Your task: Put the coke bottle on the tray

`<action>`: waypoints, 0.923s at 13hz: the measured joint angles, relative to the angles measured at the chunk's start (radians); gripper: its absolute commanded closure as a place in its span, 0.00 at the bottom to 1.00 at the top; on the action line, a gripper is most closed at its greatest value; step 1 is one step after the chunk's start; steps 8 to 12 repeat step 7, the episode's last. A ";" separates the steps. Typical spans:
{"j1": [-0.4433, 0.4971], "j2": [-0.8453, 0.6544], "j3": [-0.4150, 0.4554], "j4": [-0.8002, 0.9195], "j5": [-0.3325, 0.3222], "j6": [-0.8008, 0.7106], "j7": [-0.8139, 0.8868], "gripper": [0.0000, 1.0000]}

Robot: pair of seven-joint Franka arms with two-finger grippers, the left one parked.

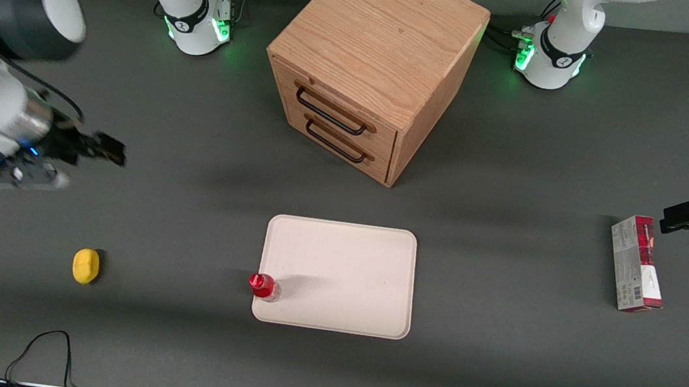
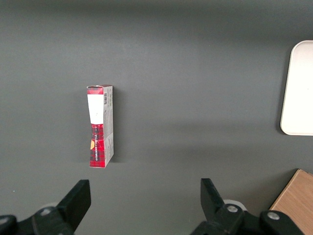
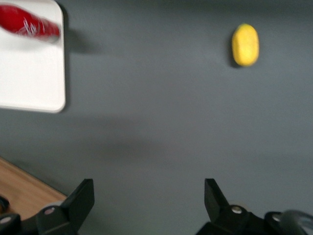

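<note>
Upright at the tray's point(image 1: 339, 265) corner nearest the bench's front edge, coke bottle point(image 1: 261, 285) stands well apart from gripper point(image 1: 105, 148) — fingers spread, empty — toward the working arm's end.

You have 1 coke bottle point(image 1: 261, 285), standing upright on 1 tray point(image 1: 342, 265). You also have 1 yellow lemon-like lump point(image 1: 86, 266), 1 red-and-white carton point(image 1: 635, 263) and 1 wooden cabinet point(image 1: 375, 59) with 2 drawers. The 1 working gripper point(image 1: 101, 148) hangs with its 2 fingers spread, holding nothing.
</note>
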 measured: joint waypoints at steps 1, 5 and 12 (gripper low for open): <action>0.023 -0.051 -0.033 -0.025 0.000 -0.024 -0.016 0.00; 0.033 -0.139 -0.030 -0.033 0.000 -0.088 -0.018 0.00; 0.009 -0.141 -0.006 -0.017 0.000 -0.103 -0.018 0.00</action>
